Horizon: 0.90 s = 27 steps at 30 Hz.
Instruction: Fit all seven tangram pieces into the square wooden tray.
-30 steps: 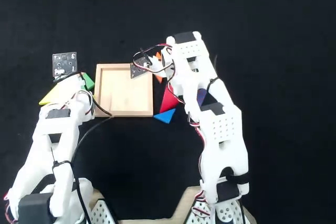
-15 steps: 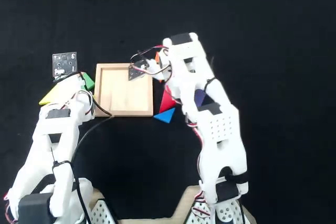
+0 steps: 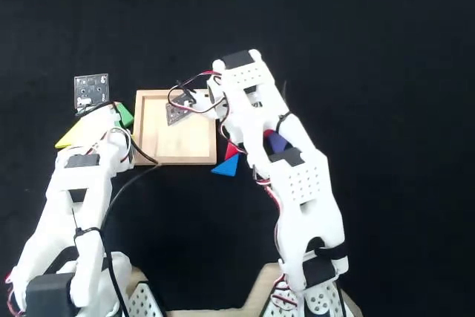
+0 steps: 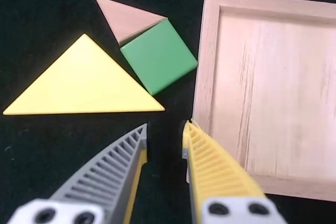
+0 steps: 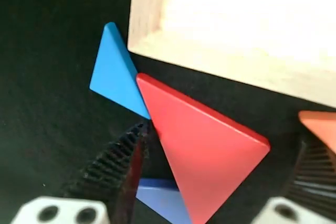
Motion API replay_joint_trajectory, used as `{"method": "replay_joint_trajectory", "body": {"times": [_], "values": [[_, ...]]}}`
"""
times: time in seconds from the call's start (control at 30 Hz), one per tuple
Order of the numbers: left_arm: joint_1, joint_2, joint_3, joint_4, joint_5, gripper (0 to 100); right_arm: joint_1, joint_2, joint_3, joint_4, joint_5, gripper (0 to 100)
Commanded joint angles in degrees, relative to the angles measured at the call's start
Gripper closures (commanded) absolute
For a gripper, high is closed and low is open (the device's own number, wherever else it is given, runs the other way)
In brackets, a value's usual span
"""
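The red triangle (image 5: 205,156) lies flat on the black desk (image 3: 371,72) just outside one wall of the wooden tray (image 5: 210,56), near a tray corner, with one tip touching the blue triangle (image 5: 115,72) that sits just beside that corner. It looks like a thin, stiff, painted slab: light, not fragile, but smooth and low, so there is little edge to bite on and it would likely skid across the desk rather than lift if pressed unevenly. Its slanting sides would probably squeeze it out of a pinch, so the surer hold seems to be one finger flat on the long edge and the other on the opposite corner, low against the desk. The right pincer (image 5: 223,137) stands wide around it, one finger at its edge beside the blue piece, the other apart from it near the orange piece (image 5: 320,124); nothing is clamped. A darker blue piece (image 5: 157,195) lies under the pincer, farther from the tray. On the tray's opposite side the left pincer (image 4: 165,127) is narrow and empty, just beside the tray wall, near the green square (image 4: 157,61), yellow triangle (image 4: 84,85) and pale triangle (image 4: 126,19).
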Motion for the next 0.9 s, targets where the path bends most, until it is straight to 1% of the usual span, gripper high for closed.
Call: {"method": "replay_joint_trajectory", "body": {"times": [0.0,0.37,0.43,0.57,0.63,0.87], "values": [[0.66,0.0,-0.31,-1.23,0.26,88,2.11,-2.86,-2.15,0.62,1.85,59.6],[0.66,0.0,-0.31,-1.23,0.26,88,1.85,1.1,-1.45,-0.62,2.46,59.9],[0.66,0.0,-0.31,-1.23,0.26,88,1.85,1.45,-1.45,-0.7,2.46,63.0],[0.66,0.0,-0.31,-1.23,0.26,88,1.76,1.19,-1.45,-0.7,2.37,74.0],[0.66,0.0,-0.31,-1.23,0.26,88,1.76,1.19,-1.54,-0.7,2.37,77.5],[1.89,0.0,-0.22,-1.23,0.18,88,2.11,1.36,-2.15,-2.2,2.29,78.3]]}}
